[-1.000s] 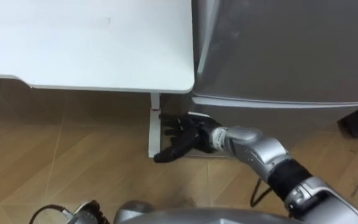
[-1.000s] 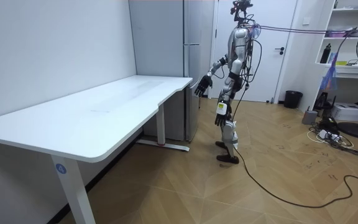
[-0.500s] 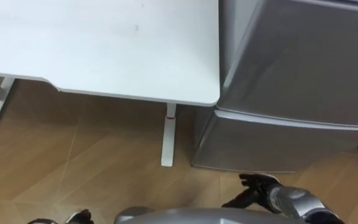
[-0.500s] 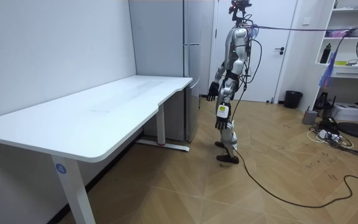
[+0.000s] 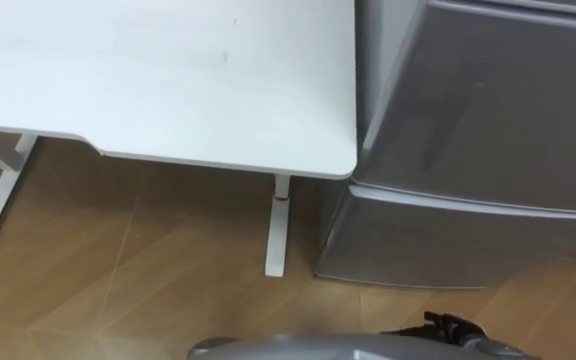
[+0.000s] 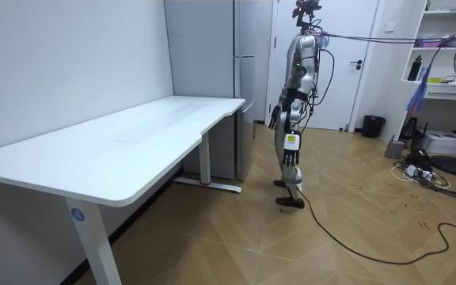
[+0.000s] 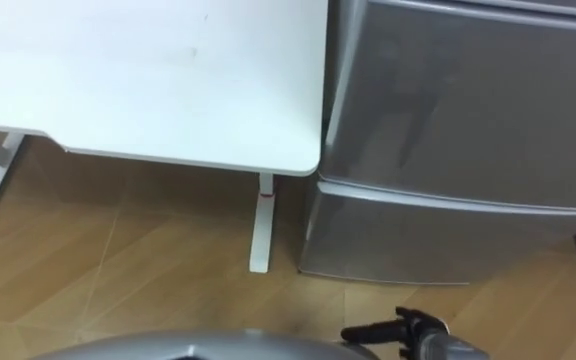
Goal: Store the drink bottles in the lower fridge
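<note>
- Wooden floor (image 5: pixel 148 270) fills the lower half of the eye views. A white desk (image 5: pixel 168 80) lies in the upper left and a grey fridge (image 5: pixel 488 90) in the upper right, with the desk's rounded corner just beside the fridge's side.
- In the room view the robot is seen upright at centre right, close before the fridge.
- The lower fridge door (image 5: pixel 468 240), at the right middle of the frame, is closed, as is the upper door above it.
- The right hand (image 7: pixel 408 325) is seen at the bottom edge, low before the lower door, with fingers spread and relaxed and nothing held.
- The left hand (image 6: pixel 292 155) hangs by the thigh; how its fingers are set cannot be told.
- Where the drinks are cannot be told; none is carried in the right hand.
- Full bottles or cans would likely be stiff, fairly heavy, smooth and apt to slip. They would best be grasped round the middle and kept upright.
- The lower door would probably be taken at its upper edge, along the seam.
- The desk leg (image 5: pixel 278 225) and the desk corner crowd the door's left side. Open floor is left in front and toward the lower left.
</note>
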You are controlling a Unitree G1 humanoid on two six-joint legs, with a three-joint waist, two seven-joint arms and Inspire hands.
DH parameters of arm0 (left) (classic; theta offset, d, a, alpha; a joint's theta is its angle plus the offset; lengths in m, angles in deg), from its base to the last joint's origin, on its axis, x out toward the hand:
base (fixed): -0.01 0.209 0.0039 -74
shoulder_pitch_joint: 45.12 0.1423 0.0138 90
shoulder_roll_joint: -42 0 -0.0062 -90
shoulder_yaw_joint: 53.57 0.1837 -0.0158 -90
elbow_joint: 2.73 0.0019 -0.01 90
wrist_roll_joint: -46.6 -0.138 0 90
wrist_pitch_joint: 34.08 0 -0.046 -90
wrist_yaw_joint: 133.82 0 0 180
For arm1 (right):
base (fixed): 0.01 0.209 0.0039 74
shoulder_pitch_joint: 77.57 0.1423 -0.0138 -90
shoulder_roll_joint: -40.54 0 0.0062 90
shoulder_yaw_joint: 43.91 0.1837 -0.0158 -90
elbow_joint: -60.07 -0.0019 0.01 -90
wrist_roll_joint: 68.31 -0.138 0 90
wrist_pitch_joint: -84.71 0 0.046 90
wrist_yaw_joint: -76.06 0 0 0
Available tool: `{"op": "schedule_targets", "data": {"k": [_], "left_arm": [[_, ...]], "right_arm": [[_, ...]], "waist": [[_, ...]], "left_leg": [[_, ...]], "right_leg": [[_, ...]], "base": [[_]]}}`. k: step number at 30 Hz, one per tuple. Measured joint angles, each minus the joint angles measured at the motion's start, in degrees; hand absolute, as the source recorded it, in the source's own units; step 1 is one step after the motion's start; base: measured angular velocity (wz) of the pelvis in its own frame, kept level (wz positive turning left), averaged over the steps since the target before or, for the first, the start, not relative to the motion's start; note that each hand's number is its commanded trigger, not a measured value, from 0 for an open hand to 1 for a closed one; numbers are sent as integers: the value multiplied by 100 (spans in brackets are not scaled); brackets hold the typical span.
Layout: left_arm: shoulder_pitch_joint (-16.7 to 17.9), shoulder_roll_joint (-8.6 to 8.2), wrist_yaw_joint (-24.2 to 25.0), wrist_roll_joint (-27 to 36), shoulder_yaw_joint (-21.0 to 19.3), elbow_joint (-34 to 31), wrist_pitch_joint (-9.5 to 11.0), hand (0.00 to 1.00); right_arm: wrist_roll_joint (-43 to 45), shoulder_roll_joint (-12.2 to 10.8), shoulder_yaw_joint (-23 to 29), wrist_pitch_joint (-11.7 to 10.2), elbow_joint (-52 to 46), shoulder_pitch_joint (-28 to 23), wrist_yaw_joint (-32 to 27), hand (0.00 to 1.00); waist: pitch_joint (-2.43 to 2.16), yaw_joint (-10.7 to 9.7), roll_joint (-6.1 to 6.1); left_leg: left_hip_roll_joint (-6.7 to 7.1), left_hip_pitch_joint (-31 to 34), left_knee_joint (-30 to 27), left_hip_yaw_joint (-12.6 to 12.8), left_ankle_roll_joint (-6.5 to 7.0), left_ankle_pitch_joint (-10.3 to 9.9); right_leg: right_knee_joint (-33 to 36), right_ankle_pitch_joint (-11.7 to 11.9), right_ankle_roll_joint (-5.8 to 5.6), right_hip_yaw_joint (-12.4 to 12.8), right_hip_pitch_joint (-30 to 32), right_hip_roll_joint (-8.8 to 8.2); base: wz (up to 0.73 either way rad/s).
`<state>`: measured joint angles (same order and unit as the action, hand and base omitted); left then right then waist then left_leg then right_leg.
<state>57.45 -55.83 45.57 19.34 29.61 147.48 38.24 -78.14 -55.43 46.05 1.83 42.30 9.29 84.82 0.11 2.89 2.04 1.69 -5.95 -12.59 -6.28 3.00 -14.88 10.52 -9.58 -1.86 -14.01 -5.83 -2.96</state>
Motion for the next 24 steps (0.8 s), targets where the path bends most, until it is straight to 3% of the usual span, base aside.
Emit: {"op": "schedule_targets", "data": {"k": [1, 2, 5, 10, 17, 24], "left_arm": [[3, -25, -3, -11, -73, 0, -26, 0], [11, -52, -13, -56, -146, -1, -63, 0], [30, -83, -118, -121, -199, -5, -72, 0], [39, -105, -323, -122, -202, -12, -68, 0], [59, -109, -300, -112, -184, 1, -43, 0], [57, -89, -139, -80, 69, 14, 61, 0]], "right_arm": [[-8, 2, 136, 1, 76, 1, -5, 0], [-8, 11, 219, 3, 138, 2, -27, 0], [-8, 14, 371, 50, 157, -18, -122, 0], [124, 15, 532, 63, 157, -18, -241, 0], [125, 16, 561, 177, 131, -21, -479, 0], [31, 15, 204, 168, -54, -41, -529, 0]], "waist": [[-1, -29, 15], [-35, -78, -17], [-80, -179, -42], [-79, -277, -47], [-64, -260, -32], [-21, -250, -14]], "left_leg": [[0, 11, 2, -3, -3, 3], [0, 11, 8, 0, -5, 4], [-2, 7, 26, 5, -10, 10], [-8, -32, 74, 5, -11, 11], [-24, -78, 94, -22, -13, 8], [-67, -86, 85, -11, -46, -11]], "right_leg": [[-8, -1, 0, 7, 6, 4], [-17, -1, 0, 11, 6, 8], [-51, -1, 0, 42, -1, 22], [-74, -1, 0, 74, -24, 38], [-94, -2, 0, 151, -89, 55], [-102, 4, 10, 273, -99, 104]], "base": [[0], [0], [-2], [0], [4], [0]]}}
